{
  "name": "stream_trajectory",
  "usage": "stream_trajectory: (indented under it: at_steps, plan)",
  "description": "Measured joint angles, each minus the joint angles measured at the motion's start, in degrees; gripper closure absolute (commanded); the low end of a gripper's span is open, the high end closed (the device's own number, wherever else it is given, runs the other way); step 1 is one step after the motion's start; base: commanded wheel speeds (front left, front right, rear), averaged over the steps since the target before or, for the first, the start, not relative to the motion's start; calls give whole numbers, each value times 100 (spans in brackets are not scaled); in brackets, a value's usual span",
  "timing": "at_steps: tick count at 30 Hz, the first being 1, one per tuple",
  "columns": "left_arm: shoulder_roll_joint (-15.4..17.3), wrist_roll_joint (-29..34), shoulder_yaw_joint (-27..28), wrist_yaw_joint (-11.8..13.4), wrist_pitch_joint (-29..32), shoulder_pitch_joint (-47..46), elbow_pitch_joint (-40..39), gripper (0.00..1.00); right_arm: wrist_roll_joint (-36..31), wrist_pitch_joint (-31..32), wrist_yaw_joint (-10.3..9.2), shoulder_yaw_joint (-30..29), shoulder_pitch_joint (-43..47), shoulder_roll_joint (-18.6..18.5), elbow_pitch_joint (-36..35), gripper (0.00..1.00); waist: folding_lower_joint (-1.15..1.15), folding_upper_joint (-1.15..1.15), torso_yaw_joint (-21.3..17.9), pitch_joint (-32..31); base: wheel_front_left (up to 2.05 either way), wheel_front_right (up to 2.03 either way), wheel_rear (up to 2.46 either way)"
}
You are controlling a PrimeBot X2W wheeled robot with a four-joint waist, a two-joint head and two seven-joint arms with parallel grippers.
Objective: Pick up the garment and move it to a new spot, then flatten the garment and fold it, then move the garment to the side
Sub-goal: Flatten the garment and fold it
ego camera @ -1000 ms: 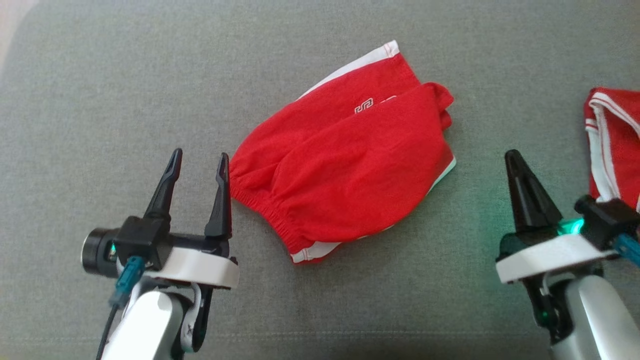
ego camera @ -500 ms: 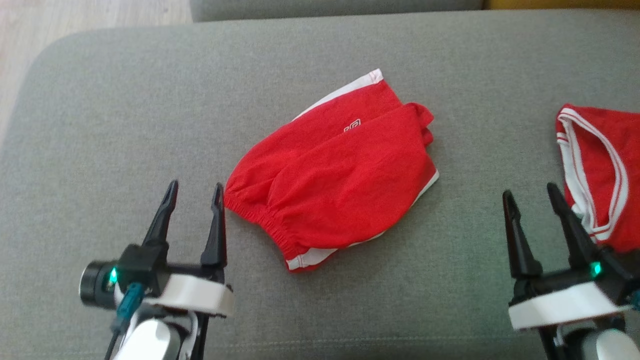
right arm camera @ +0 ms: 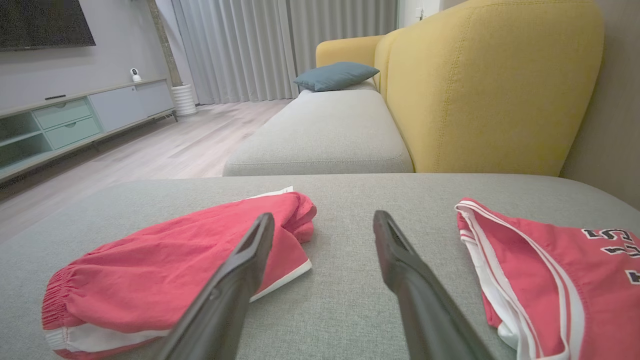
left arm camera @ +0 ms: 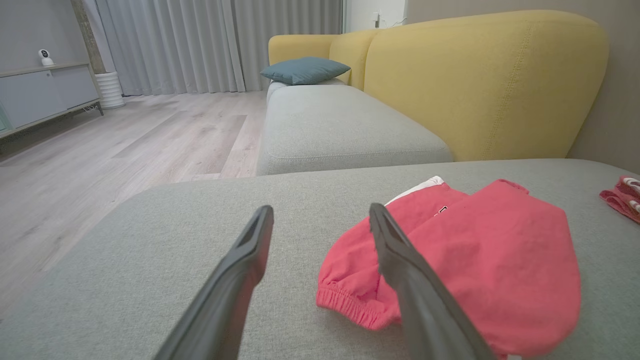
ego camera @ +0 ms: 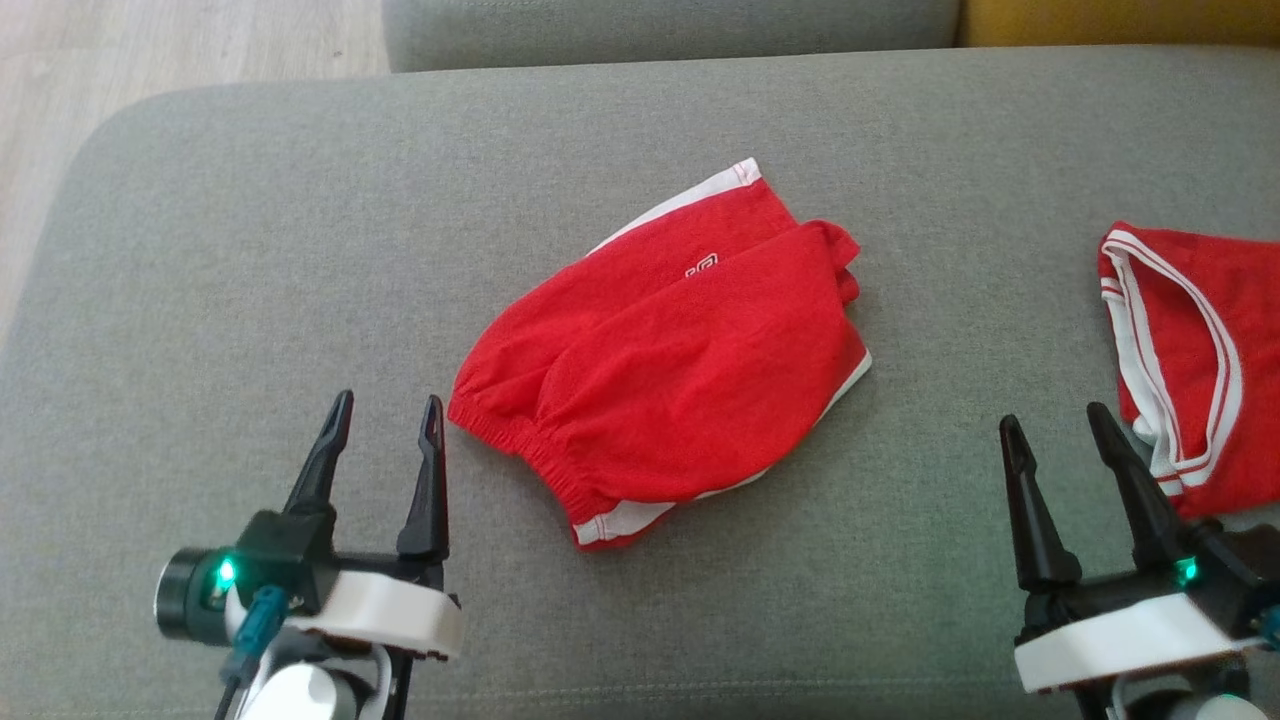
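Observation:
The garment [ego camera: 670, 360] is a pair of red shorts with white trim, lying folded in the middle of the grey cushion [ego camera: 250, 250]; it also shows in the left wrist view [left arm camera: 470, 260] and the right wrist view [right arm camera: 165, 275]. My left gripper [ego camera: 385, 415] stands open just left of the elastic waistband, not touching it. At the lower right my right gripper [ego camera: 1058, 425] is open and empty, between the shorts and a red jersey. Each wrist view looks along open fingers [left arm camera: 400, 265] [right arm camera: 400, 270] hovering over the cushion.
A second red garment with white stripes and numbers, a jersey [ego camera: 1190, 350] [right arm camera: 560, 280], lies at the right edge of the cushion. Beyond are another grey seat [left arm camera: 340, 125], yellow backrests [left arm camera: 480, 80], a blue pillow [left arm camera: 305, 69] and wooden floor [ego camera: 180, 40] to the left.
The right gripper went from shut to open. The head camera tilted up, so the whole scene shifted down the picture. The shorts lie as before.

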Motion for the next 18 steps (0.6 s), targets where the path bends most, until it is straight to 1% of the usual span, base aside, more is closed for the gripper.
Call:
stream_trajectory:
  at_steps: [11,14,18]
  plan:
    - [3,-1,-18,33,0,0,-37,0,58,55,0,-22,-4,2,0,0,0,0,5,54,0,0,0]
    - [10,-12,-16,32,-1,-3,-46,0,148,187,0,-18,-18,-18,89,0,0,0,11,112,0,0,0]
    - [9,-24,-21,26,-2,-43,-58,0,323,524,0,37,-261,-265,400,0,0,0,39,264,0,0,0]
